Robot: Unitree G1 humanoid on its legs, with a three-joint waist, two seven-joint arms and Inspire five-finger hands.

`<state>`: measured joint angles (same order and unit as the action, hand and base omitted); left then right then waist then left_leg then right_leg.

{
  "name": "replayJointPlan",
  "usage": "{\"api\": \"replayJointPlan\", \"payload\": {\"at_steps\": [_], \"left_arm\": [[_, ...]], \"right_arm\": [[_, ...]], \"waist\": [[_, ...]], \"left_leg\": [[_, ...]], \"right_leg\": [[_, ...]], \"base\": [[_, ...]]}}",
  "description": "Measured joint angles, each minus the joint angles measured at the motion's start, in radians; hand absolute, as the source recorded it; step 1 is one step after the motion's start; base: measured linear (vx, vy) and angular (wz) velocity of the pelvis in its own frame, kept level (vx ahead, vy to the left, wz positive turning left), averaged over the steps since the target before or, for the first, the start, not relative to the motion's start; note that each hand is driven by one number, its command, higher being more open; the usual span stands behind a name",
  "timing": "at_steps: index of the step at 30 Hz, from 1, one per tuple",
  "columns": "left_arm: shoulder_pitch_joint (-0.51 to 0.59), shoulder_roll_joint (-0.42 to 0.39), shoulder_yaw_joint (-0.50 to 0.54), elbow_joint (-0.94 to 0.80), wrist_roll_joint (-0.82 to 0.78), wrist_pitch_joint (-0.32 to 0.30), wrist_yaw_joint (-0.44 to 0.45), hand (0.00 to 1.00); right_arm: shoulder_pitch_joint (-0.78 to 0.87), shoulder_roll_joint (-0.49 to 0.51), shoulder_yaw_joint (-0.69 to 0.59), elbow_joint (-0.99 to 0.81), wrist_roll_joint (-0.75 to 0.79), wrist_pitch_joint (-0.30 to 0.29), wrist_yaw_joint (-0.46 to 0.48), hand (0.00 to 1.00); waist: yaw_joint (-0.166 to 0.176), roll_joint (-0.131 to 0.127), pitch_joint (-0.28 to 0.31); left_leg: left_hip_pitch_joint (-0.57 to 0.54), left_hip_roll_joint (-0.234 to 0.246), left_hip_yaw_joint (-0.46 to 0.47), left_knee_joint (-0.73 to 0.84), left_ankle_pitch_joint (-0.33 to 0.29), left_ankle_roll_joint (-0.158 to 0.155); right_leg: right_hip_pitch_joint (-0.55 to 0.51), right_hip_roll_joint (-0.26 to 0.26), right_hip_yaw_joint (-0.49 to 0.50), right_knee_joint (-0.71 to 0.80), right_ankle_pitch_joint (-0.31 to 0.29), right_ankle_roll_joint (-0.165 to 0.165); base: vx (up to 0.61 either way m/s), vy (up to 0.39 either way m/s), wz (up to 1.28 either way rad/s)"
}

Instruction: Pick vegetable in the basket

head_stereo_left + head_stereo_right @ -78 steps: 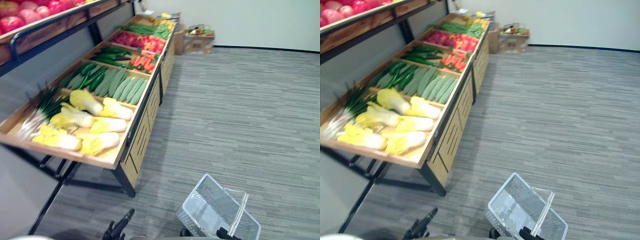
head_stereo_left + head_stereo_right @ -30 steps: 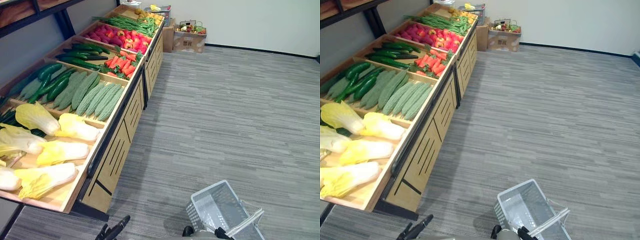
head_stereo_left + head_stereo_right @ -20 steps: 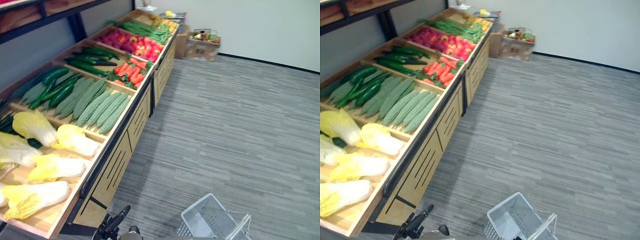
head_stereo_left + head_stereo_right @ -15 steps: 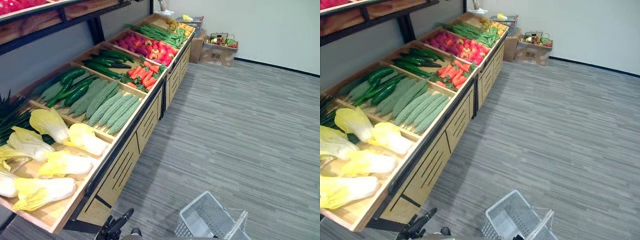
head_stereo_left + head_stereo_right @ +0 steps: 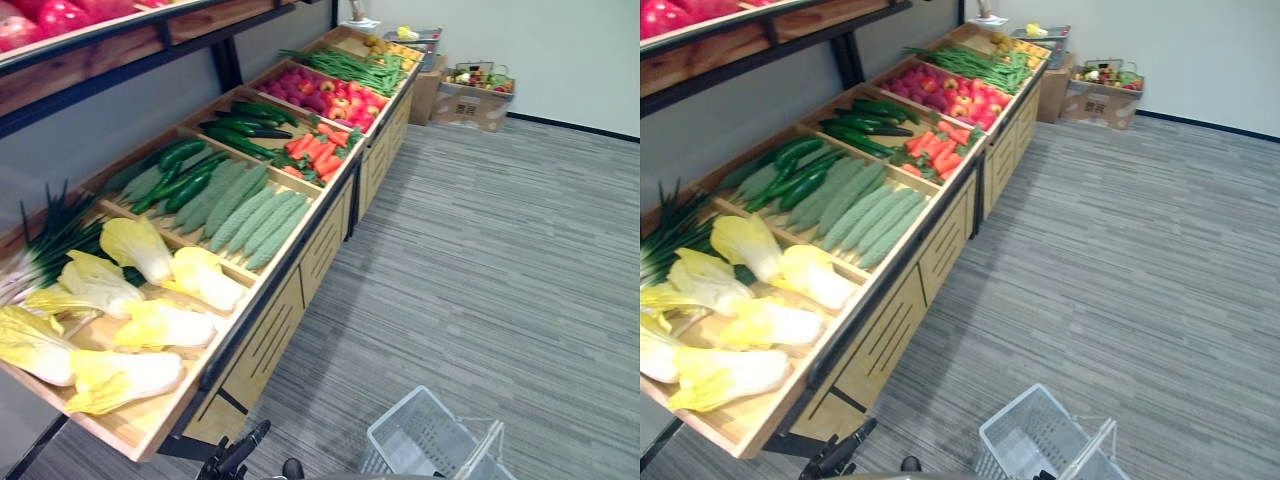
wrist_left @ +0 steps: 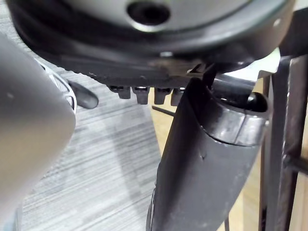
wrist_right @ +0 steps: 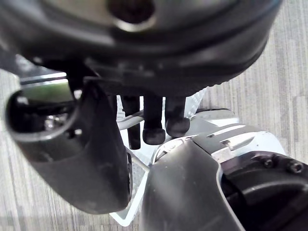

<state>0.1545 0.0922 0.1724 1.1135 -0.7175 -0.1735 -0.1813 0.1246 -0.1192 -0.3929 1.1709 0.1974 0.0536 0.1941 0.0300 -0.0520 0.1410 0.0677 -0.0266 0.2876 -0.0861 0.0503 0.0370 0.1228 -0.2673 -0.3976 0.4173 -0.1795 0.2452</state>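
I stand beside a long wooden stand (image 5: 270, 340) that runs along my left side, and the vegetables lie in its compartments. In the nearest compartment there are pale yellow cabbages (image 5: 150, 325), with spring onions (image 5: 50, 240) just beside them toward the wall. Further along come green cucumbers (image 5: 185, 180) and bumpy bitter gourds (image 5: 255, 210), side by side in one compartment. After them are carrots (image 5: 320, 150) and darker cucumbers (image 5: 245, 120), then round red produce (image 5: 325, 90) and long green beans (image 5: 350, 68). Above the stand a shelf (image 5: 120, 60) carries red fruit. My left hand (image 5: 240, 455) shows low in the head views, near the front corner of the stand. Its fingers are stretched out loosely and it holds nothing and touches no vegetable. In its wrist view the thumb (image 6: 207, 168) stands large before the carpet and the dark legs of the stand. My right hand (image 7: 72, 154) has its fingers (image 7: 175, 115) curled down around the thin handle of the basket (image 5: 420, 440). This white plastic basket hangs tilted over the grey carpet floor (image 5: 500, 260), to the right of the stand's near end and apart from it. The part of its inside that I can see holds no vegetable. At the far wall, past the end of the stand, a cardboard box (image 5: 480, 100) stands on the floor with some produce in it.
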Motion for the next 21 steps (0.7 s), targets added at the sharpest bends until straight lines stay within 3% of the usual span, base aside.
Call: {"api": "replayJointPlan", "payload": {"at_steps": [2,4,6,7,9,11,13,14,15,16,18,21], "left_arm": [[0.004,0.007,-0.002,-0.002,-0.006,-0.001,0.001,1.0],[0.017,0.014,-0.002,-0.008,-0.019,-0.001,0.007,1.0],[0.034,0.018,0.002,-0.013,-0.018,-0.008,0.008,1.0],[0.036,0.019,0.002,-0.014,-0.017,-0.011,0.007,1.0],[0.037,0.022,0.015,-0.024,-0.018,-0.015,0.007,1.0],[0.036,0.019,0.046,-0.031,-0.019,-0.015,0.006,1.0],[0.044,0.017,0.088,-0.043,-0.018,-0.014,0.006,1.0],[0.071,0.024,0.106,-0.07,-0.018,-0.015,0.005,1.0],[0.078,0.029,0.127,-0.076,-0.018,-0.015,0.003,1.0],[0.075,0.011,0.151,-0.067,-0.02,-0.014,0.008,1.0],[0.078,-0.036,0.151,-0.061,-0.021,-0.012,0.007,1.0],[0.081,-0.061,0.113,-0.05,-0.039,-0.01,0.006,1.0]], "right_arm": [[-0.013,0.0,-0.019,0.0,0.0,-0.018,-0.003,0.0],[-0.016,0.006,-0.015,-0.001,0.0,-0.02,0.003,0.0],[-0.02,0.016,-0.005,-0.002,0.002,-0.031,0.003,0.0],[-0.02,0.016,0.001,-0.003,0.002,-0.032,0.004,0.0],[-0.013,0.028,0.012,-0.019,0.041,-0.037,0.012,0.0],[-0.013,0.036,0.013,-0.024,0.048,-0.044,0.015,0.0],[-0.013,0.043,0.024,-0.025,0.062,-0.045,0.013,0.0],[-0.008,0.058,0.029,-0.025,0.062,-0.045,0.007,0.0],[-0.002,0.069,0.032,-0.025,0.062,-0.046,0.006,0.0],[-0.016,0.068,0.029,-0.019,0.061,-0.044,0.002,0.0],[-0.04,0.037,0.022,-0.018,0.061,-0.044,0.005,0.0],[-0.068,0.026,0.029,-0.013,0.061,-0.035,0.012,0.0]], "waist": [[-0.003,0.008,0.011],[-0.006,0.002,0.01],[-0.004,0.011,0.011],[-0.004,0.016,0.012],[-0.008,0.031,0.012],[-0.01,0.034,0.013],[-0.006,0.026,0.01],[0.002,-0.014,-0.004],[0.007,-0.042,-0.014],[0.033,-0.026,-0.016],[0.029,0.012,-0.024],[0.023,0.03,-0.03]], "left_leg": [[0.024,0.001,-0.063,0.013,-0.017,0.024],[0.041,0.01,-0.144,0.022,-0.037,0.038],[0.062,0.022,-0.246,0.04,-0.064,0.046],[0.062,0.026,-0.276,0.049,-0.075,0.05],[0.047,0.039,-0.405,0.087,-0.11,0.052],[0.037,0.044,-0.488,0.116,-0.136,0.047],[0.031,0.042,-0.574,0.184,-0.189,0.012],[0.025,0.02,-0.582,0.225,-0.221,-0.014],[0.018,0.004,-0.571,0.241,-0.239,-0.028],[0.014,0.03,-0.551,0.267,-0.269,-0.055],[0.007,0.077,-0.511,0.245,-0.265,-0.07],[0.025,0.108,-0.514,0.183,-0.232,-0.11]], "right_leg": [[-0.077,-0.026,0.063,0.211,0.072,0.011],[-0.109,-0.013,0.078,0.279,-0.002,-0.014],[-0.154,0.034,0.107,0.221,-0.062,-0.05],[-0.167,0.054,0.133,0.183,-0.064,-0.054],[-0.227,0.139,0.3,0.008,-0.057,-0.06],[-0.256,0.175,0.401,-0.057,-0.034,-0.071],[-0.256,0.207,0.48,-0.133,0.04,-0.089],[-0.246,0.19,0.486,-0.197,0.179,-0.102],[-0.239,0.17,0.471,-0.205,0.193,-0.111],[-0.208,0.184,0.439,-0.229,0.153,-0.135],[-0.18,0.214,0.391,-0.271,0.152,-0.143],[-0.161,0.229,0.347,-0.288,0.137,-0.168]], "base": [[0.19,0.251,0.97],[0.18,0.108,1.2],[0.18,0.008,1.25],[0.15,-0.044,1.39],[0.14,-0.111,1.68],[0.15,-0.202,1.61],[0.18,-0.271,1.49],[0.2,-0.275,0.96],[0.31,-0.413,0.88],[0.2,-0.255,0.6],[0.21,-0.229,0.59],[0.16,-0.203,0.39]]}}
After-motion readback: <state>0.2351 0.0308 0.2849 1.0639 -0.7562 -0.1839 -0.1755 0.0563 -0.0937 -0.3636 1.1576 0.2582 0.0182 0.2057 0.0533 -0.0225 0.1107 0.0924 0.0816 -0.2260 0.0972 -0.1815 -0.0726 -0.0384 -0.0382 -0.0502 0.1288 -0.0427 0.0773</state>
